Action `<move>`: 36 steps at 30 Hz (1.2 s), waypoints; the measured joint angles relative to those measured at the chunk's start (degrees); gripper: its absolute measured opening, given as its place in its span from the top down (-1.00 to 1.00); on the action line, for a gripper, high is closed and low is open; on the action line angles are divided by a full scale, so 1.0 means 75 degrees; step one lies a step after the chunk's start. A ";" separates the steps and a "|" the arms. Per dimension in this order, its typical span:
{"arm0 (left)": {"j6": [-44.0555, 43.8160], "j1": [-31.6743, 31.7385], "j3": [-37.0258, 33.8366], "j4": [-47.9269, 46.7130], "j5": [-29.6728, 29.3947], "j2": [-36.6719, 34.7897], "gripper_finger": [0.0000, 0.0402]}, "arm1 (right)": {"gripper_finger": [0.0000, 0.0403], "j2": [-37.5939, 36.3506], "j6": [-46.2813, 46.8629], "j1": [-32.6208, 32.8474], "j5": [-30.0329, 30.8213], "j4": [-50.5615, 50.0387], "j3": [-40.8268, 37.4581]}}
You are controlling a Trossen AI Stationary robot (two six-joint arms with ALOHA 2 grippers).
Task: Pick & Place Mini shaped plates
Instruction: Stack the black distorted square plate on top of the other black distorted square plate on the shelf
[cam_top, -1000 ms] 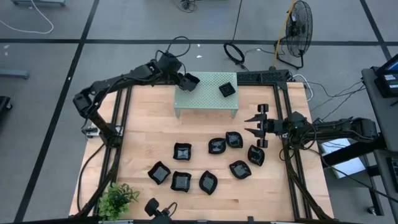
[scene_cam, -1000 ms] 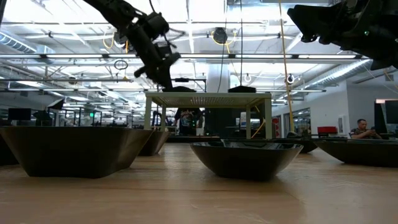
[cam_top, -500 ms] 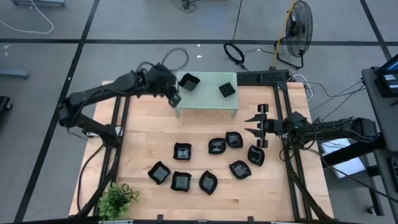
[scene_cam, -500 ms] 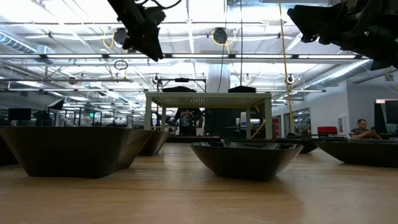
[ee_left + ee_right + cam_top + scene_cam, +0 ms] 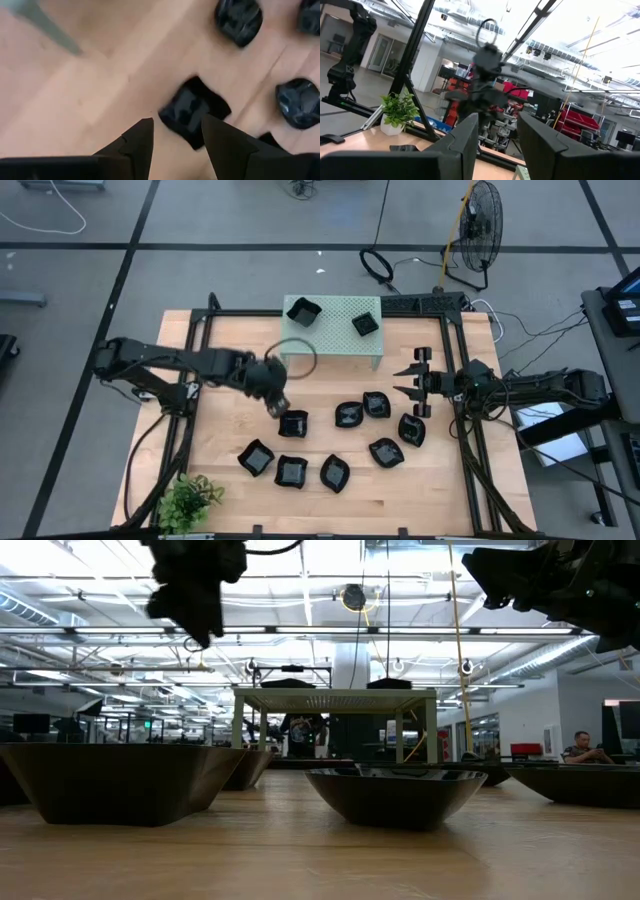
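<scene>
The left gripper point(image 5: 176, 131) is seen with its fingers point(image 5: 136, 145) apart and nothing between them, poised above a square plate point(image 5: 194, 111) lying flat on the worktop point(image 5: 220, 395). In the high view the same gripper point(image 5: 276, 404) hangs just beside that plate point(image 5: 293, 423), approx. at the top-left of the loose group.

Step in hand, as judged: approach for the next pick. For a clean grasp, the fingers should be centred so one wall of the plate lies between them, then lowered vertically; the glossy, sloped wall is likely to slip if caught at a corner. Closing should be delayed until the tips are below the rim.

Two plates point(image 5: 303, 311) point(image 5: 365, 324) are already set on the green stand point(image 5: 335, 345). Eight more remain on the worktop, incl. a front row point(image 5: 256, 458) and a right-hand cluster point(image 5: 376, 405), which sits close together; the target plate stands somewhat apart, so access is open on its left side.

The right gripper point(image 5: 409, 380) waits near the right edge w/ fingers partly apart, empty, clear of the left arm's path. A stand leg is near the approach route and should be avoided on the lift. A small plant point(image 5: 190, 500) stands at the front-left corner, well apart.
</scene>
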 joint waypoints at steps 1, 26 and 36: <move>-0.0286 -0.0153 -0.0130 0.0014 -0.0003 0.0036 0.17 | 0.38 0.0000 0.0018 0.0000 0.0000 0.0002 0.0000; -0.3323 -0.0817 -0.2516 0.2330 0.0102 0.0742 0.17 | 0.38 0.0000 0.0074 -0.0002 0.0003 0.0007 0.0000; -0.2898 -0.0713 -0.2513 0.2969 0.0606 0.1324 0.17 | 0.38 0.0003 0.0074 0.0000 0.0003 0.0036 0.0000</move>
